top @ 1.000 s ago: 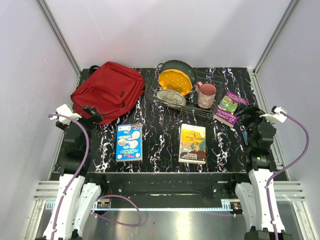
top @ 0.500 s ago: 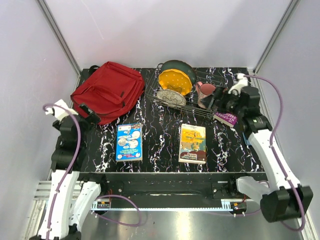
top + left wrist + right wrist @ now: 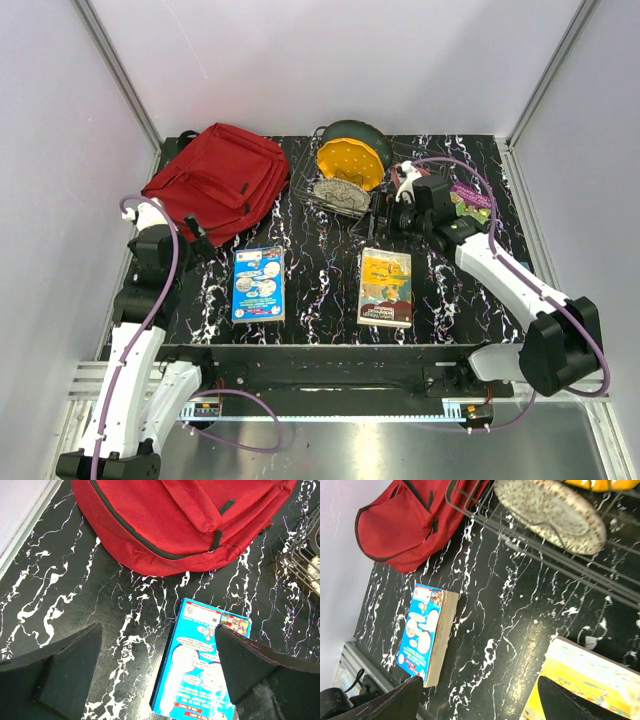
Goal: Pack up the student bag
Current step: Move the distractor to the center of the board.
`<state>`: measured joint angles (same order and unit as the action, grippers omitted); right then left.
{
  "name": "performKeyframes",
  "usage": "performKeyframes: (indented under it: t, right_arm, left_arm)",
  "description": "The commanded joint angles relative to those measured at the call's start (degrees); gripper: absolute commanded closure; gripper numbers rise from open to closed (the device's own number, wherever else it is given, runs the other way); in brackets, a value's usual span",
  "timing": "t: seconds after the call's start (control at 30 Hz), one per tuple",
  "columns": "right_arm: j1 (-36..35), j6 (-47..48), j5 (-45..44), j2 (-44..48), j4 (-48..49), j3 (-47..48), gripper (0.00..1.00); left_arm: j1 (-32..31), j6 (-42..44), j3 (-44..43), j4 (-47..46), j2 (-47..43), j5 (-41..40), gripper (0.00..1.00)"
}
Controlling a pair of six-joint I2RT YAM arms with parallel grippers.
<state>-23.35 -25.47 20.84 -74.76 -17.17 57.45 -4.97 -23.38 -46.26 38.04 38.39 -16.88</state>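
Student bag near blue book

Two arms, same build.
- left arm: glossy white shell links, black joint housings
- right arm: likewise; bulky black joint block toward its base
- purple cable: one per arm, looping free of the links
- tool fingers: matte black, wedge-shaped, flat-faced

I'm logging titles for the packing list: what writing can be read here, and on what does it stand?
Blue book: speech bubbles and print on the cover, too blurred to read.
Yellow book: cover title too small to read.
Purple book: pale lettering, too small and partly hidden.
No text can be quoted.
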Motion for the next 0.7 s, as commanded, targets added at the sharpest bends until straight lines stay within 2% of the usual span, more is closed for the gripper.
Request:
performKeyframes:
  t: [0.0, 0.17, 0.4, 0.5, 0.67]
  right_arm:
    - [-1.69, -2.47, 2.97, -3.27, 5.31, 0.46, 0.00]
    - [-5.11, -3.61, 1.75, -8.72, 6.18, 2.93, 0.00]
    - [-6.35, -6.52, -3.34, -12.95, 9.17, 3.02, 0.00]
    - [-6.35, -7.04, -7.90, -14.88, 9.52, 3.19, 0.00]
    - [-6.27, -7.58, -23.10, -17.69, 8.91, 4.07, 0.00]
  left_arm:
    - [0.05, 1.23, -0.24, -0.51, 0.19, 2.03, 0.01]
    - [0.23, 1.23, -0.06, -0.60, 0.19, 3.35, 0.01]
    - [0.84, 1.40, 0.12, -0.78, 0.28, 4.84, 0.01]
    - [1.10, 1.75, -0.06, -0.95, 0.28, 6.07, 0.01]
    - [1.19, 1.49, 0.56, -1.04, -0.68, 5.81, 0.01]
